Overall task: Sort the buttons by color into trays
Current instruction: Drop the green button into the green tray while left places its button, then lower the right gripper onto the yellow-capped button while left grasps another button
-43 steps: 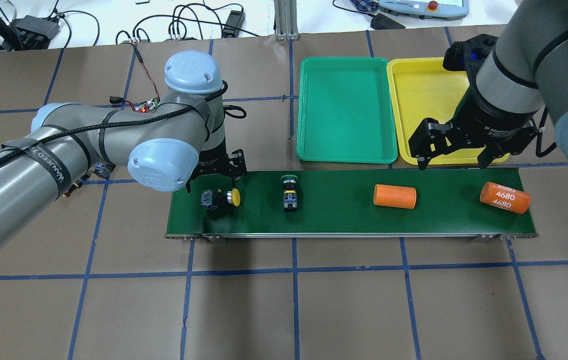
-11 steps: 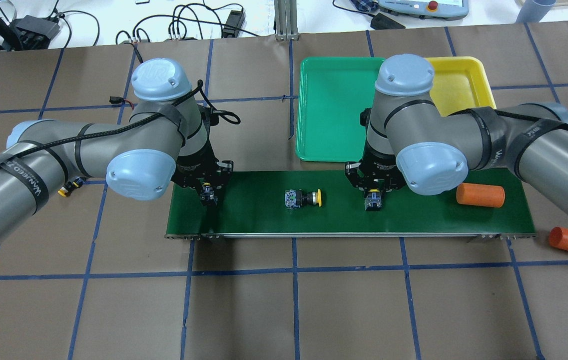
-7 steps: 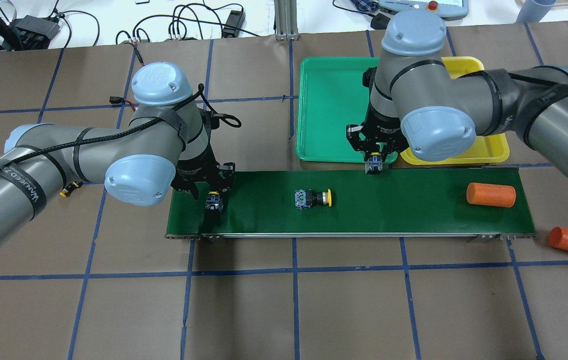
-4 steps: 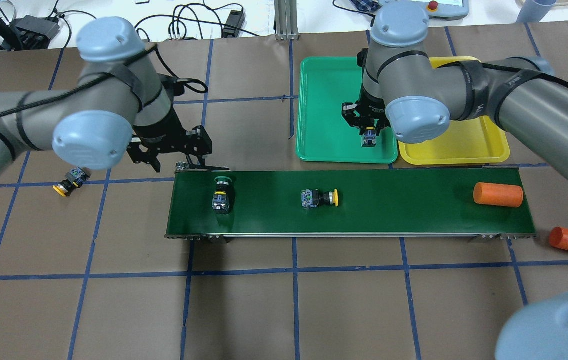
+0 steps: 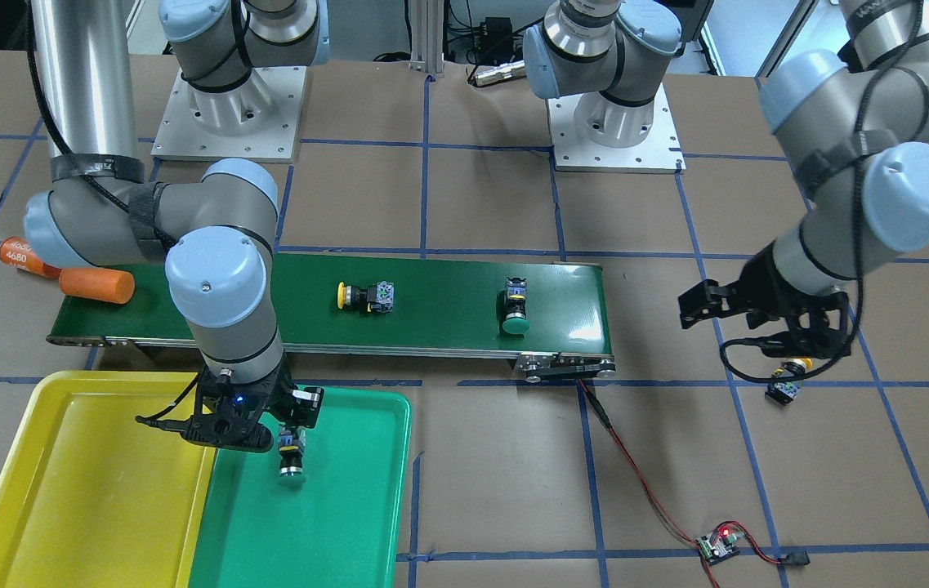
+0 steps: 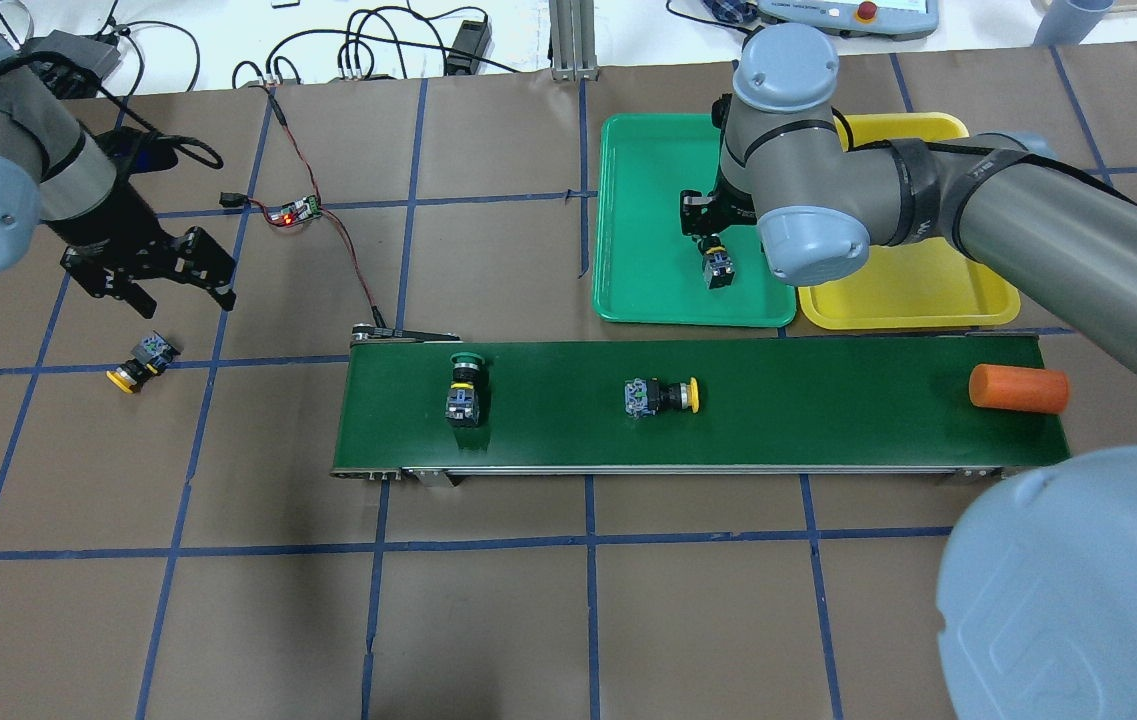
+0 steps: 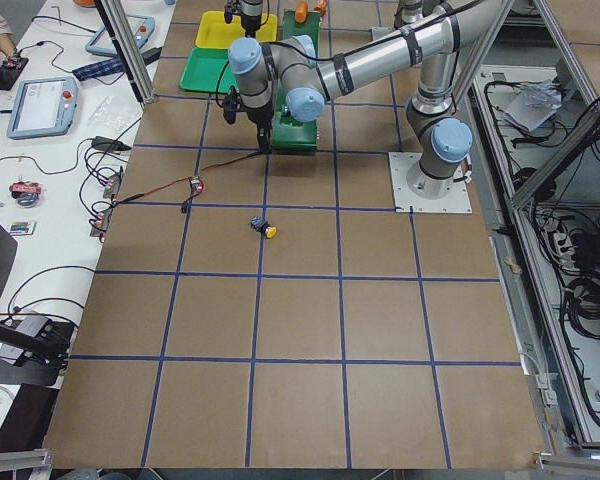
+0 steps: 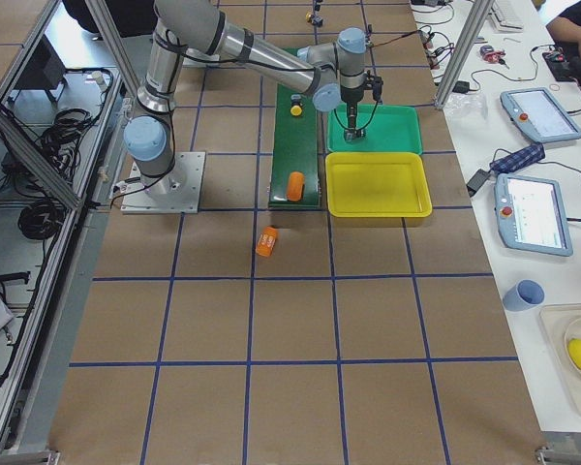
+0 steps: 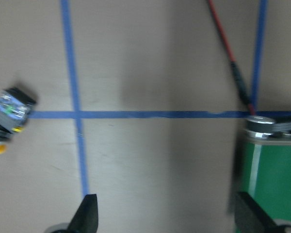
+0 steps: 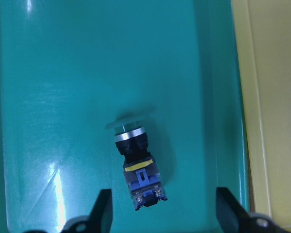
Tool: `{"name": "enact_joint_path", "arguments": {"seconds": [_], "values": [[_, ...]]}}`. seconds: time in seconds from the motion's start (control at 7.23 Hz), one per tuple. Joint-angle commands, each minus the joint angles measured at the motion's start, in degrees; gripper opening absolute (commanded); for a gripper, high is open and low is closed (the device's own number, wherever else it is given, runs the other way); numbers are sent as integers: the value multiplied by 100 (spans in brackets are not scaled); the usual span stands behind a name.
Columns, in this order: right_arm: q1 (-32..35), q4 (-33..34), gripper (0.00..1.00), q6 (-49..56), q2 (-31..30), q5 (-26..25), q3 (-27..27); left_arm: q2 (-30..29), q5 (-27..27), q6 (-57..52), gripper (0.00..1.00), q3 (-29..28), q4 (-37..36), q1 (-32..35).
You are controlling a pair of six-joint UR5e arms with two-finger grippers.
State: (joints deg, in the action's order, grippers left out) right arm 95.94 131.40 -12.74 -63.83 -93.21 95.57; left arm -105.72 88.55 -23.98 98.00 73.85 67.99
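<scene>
Right end effector spread (tips only) | button cap blends into tray

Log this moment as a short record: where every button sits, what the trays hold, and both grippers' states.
green tray: tray green button, lying on its side
yellow tray: no button seen
conveyor belt: belt green button, belt yellow button, belt orange cylinder
table: stray yellow button, off-belt orange cylinder
left gripper: open, empty, near the stray yellow button
right gripper: open, hovering above the tray green button without touching it
</scene>
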Motion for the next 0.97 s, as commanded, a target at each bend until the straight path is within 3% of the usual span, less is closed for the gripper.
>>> {"name": "enact_joint_path", "arguments": {"seconds": [0.0, 0.28, 0.55, 0.69, 0.83], "values": [[12, -444, 100, -523, -592, 31, 102, -763, 275, -974, 100, 0, -1079, -356], [47, -1481, 100, -2644, -1147, -13, 286, -1239, 303, -1948, 100, 88, -1696, -654], [65, -1582, 100, -4263, -1621, 48, 960, -1399, 434, -2319, 100, 315, -1751, -673], [65, -1512, 100, -4541, -1841, 40, 1303, -1469, 513, -2444, 98, 543, -2500, -673], [65, -1581, 100, -4953, -2043, 48, 1489, -1513, 1105, -2436, 43, 528, -2742, -647]]}}
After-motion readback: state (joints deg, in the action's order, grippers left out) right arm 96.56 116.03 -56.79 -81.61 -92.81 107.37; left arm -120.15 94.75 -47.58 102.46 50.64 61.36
